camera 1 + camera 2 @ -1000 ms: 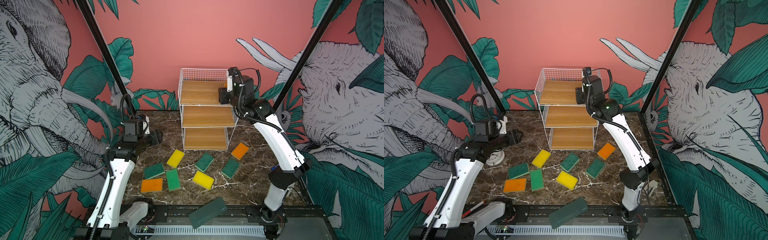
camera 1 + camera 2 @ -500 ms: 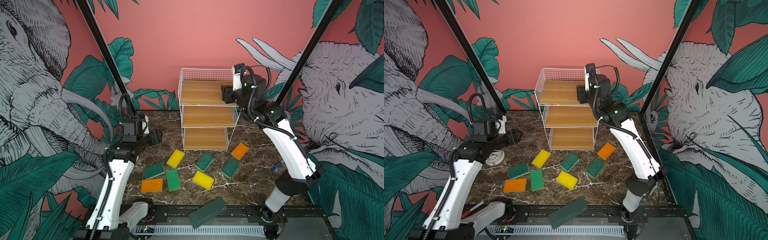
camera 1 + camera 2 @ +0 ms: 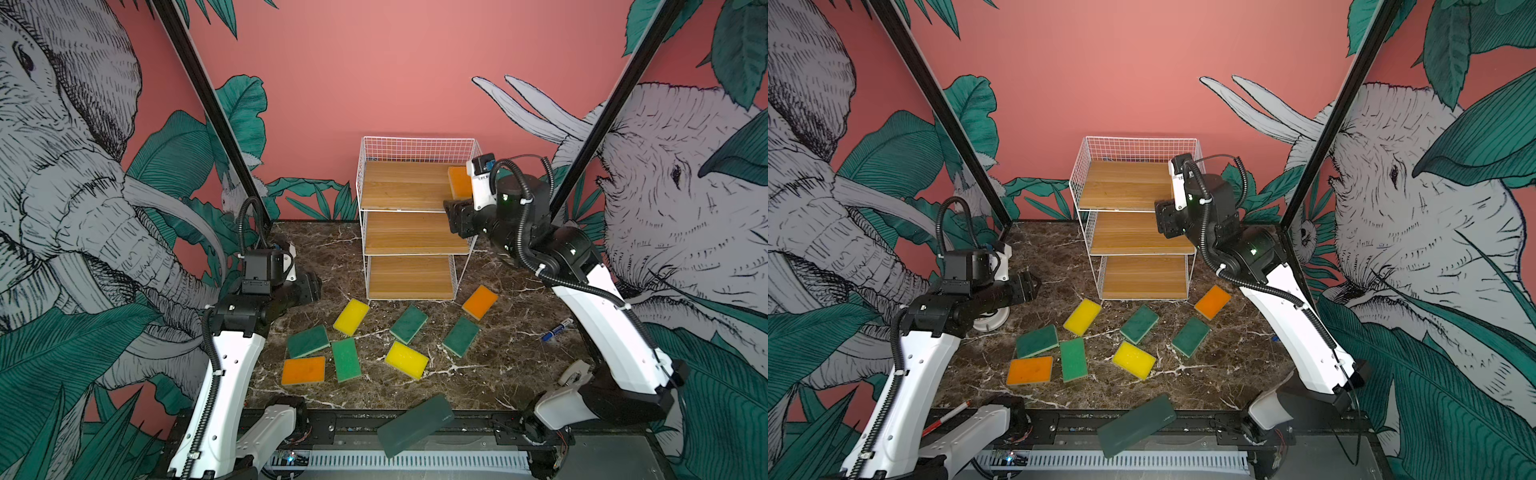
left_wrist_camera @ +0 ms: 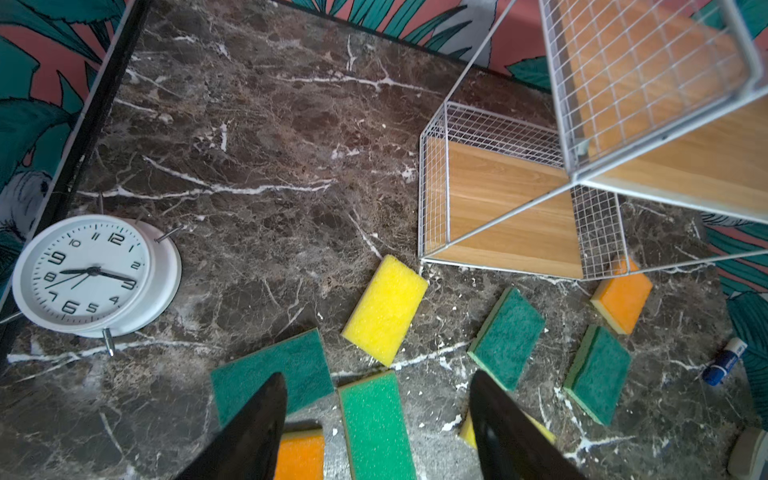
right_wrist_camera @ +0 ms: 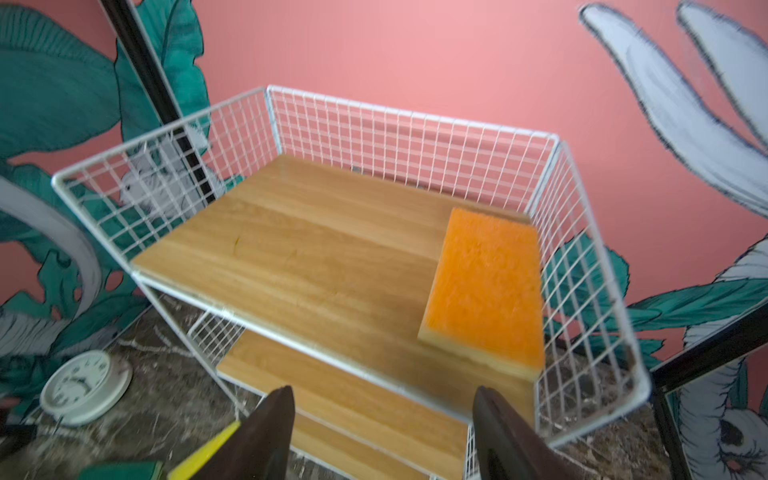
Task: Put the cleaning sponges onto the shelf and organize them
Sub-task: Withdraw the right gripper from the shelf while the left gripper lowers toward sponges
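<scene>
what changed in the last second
The right end effector backed away from the shelf toward the front, and its arm swung out to the right. Its jaws are open, and the orange sponge it had covered now lies free at the right side of the top board. The left end effector and the other eight sponges on the table stayed put.
</scene>
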Motion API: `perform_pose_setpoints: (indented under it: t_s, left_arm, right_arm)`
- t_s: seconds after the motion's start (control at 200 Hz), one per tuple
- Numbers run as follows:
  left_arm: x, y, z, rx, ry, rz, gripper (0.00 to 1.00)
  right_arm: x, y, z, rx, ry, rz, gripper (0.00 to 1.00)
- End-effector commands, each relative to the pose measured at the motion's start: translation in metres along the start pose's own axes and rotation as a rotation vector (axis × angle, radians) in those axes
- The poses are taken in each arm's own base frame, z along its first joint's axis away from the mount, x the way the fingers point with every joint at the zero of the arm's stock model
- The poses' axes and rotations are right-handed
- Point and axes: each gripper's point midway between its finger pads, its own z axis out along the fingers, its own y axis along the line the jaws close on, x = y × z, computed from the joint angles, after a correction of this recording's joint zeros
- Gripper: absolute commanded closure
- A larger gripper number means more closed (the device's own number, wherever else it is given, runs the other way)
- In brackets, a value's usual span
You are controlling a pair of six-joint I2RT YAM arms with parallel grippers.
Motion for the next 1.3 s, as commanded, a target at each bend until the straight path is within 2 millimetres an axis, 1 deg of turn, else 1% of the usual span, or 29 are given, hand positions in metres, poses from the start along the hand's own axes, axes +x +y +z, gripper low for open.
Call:
perform_pose_setpoints:
  t_s: [0.0, 0.105, 0.15, 0.245, 0.335, 0.39, 0.47, 0.495, 0.51, 0.55, 0.635, 0.665, 0.695, 0.73, 0.745, 0.795, 0.825, 0.84, 0.85, 0.86, 0.89, 0.96, 1.08, 1.125, 1.225, 1.295]
  left_arm:
    - [0.027, -0.001, -0.007, 0.009, 0.096, 0.027, 0.28]
    - [0.042, 0.015, -0.01, -0.096, 0.134, 0.012, 0.26]
    - [0.05, 0.018, -0.007, -0.106, 0.157, -0.009, 0.26]
    - [0.067, 0.011, 0.002, -0.067, 0.211, -0.049, 0.25]
    - [0.081, 0.007, 0.012, -0.069, 0.244, -0.04, 0.25]
    - [0.089, 0.007, 0.018, -0.08, 0.272, -0.035, 0.25]
    - [0.101, 0.003, 0.027, -0.057, 0.304, -0.061, 0.26]
    - [0.104, 0.002, 0.029, -0.048, 0.309, -0.074, 0.26]
    - [0.106, 0.002, 0.031, -0.044, 0.314, -0.084, 0.26]
    - [0.111, 0.001, 0.034, -0.034, 0.329, -0.105, 0.26]
    - [0.125, 0.003, 0.039, -0.039, 0.373, -0.141, 0.25]
    - [0.131, 0.003, 0.041, -0.038, 0.394, -0.157, 0.25]
    - [0.137, 0.003, 0.043, -0.033, 0.413, -0.174, 0.25]
    - [0.144, 0.002, 0.046, -0.026, 0.433, -0.191, 0.24]
    - [0.147, 0.002, 0.047, -0.026, 0.443, -0.196, 0.23]
    - [0.156, 0.002, 0.05, -0.032, 0.471, -0.207, 0.23]
    - [0.16, 0.003, 0.051, -0.039, 0.481, -0.205, 0.22]
    - [0.162, 0.003, 0.051, -0.045, 0.486, -0.203, 0.22]
    - [0.164, 0.003, 0.052, -0.048, 0.49, -0.201, 0.22]
    - [0.165, 0.003, 0.052, -0.05, 0.492, -0.2, 0.22]
    - [0.169, 0.004, 0.053, -0.063, 0.5, -0.194, 0.22]
    - [0.179, 0.005, 0.055, -0.086, 0.523, -0.19, 0.21]
    - [0.194, -0.004, 0.063, -0.093, 0.557, -0.164, 0.18]
    - [0.2, -0.009, 0.068, -0.081, 0.576, -0.178, 0.18]
    - [0.206, -0.015, 0.078, -0.05, 0.575, -0.223, 0.17]
    - [0.206, -0.01, 0.078, -0.072, 0.57, -0.214, 0.16]
  right_arm:
    - [0.027, 0.016, -0.014, -0.064, 0.065, 0.01, 0.29]
    - [0.053, 0.023, -0.022, -0.096, 0.112, 0.02, 0.27]
    - [0.064, 0.028, -0.024, -0.122, 0.132, 0.025, 0.27]
    - [0.092, 0.03, -0.027, -0.141, 0.18, 0.047, 0.26]
    - [0.121, 0.033, -0.026, -0.163, 0.237, 0.075, 0.25]
    - [0.144, 0.042, -0.025, -0.212, 0.284, 0.102, 0.24]
    - [0.169, 0.05, -0.022, -0.249, 0.327, 0.143, 0.22]
    - [0.174, 0.05, -0.021, -0.25, 0.334, 0.152, 0.22]
    - [0.187, 0.05, -0.019, -0.243, 0.361, 0.15, 0.21]
    - [0.204, 0.047, -0.016, -0.224, 0.393, 0.159, 0.21]
    - [0.228, 0.047, -0.013, -0.212, 0.437, 0.18, 0.18]
    - [0.234, 0.048, -0.012, -0.218, 0.443, 0.192, 0.16]
    - [0.241, 0.049, -0.01, -0.222, 0.447, 0.213, 0.13]
    - [0.247, 0.049, -0.008, -0.221, 0.447, 0.251, 0.03]
    - [0.25, 0.048, -0.007, -0.216, 0.445, 0.27, 0.02]
    - [0.261, 0.041, -0.001, -0.176, 0.437, 0.359, 0.01]
    - [0.265, 0.039, 0.002, -0.169, 0.428, 0.394, 0.01]
    - [0.262, 0.039, 0.003, -0.178, 0.413, 0.419, 0.01]
    - [0.266, 0.038, 0.004, -0.176, 0.413, 0.427, 0.01]
    - [0.263, 0.039, 0.004, -0.186, 0.402, 0.443, 0.01]
    - [0.266, 0.039, 0.006, -0.196, 0.392, 0.484, 0.01]
    - [0.276, 0.034, 0.011, -0.192, 0.391, 0.568, 0.01]
    - [0.304, 0.019, 0.017, -0.117, 0.453, 0.692, 0.01]
    - [0.313, 0.016, 0.018, -0.111, 0.467, 0.72, 0.01]
    - [0.324, 0.017, 0.022, -0.147, 0.447, 0.768, 0.01]
    - [0.334, 0.015, 0.025, -0.156, 0.483, 0.809, 0.01]
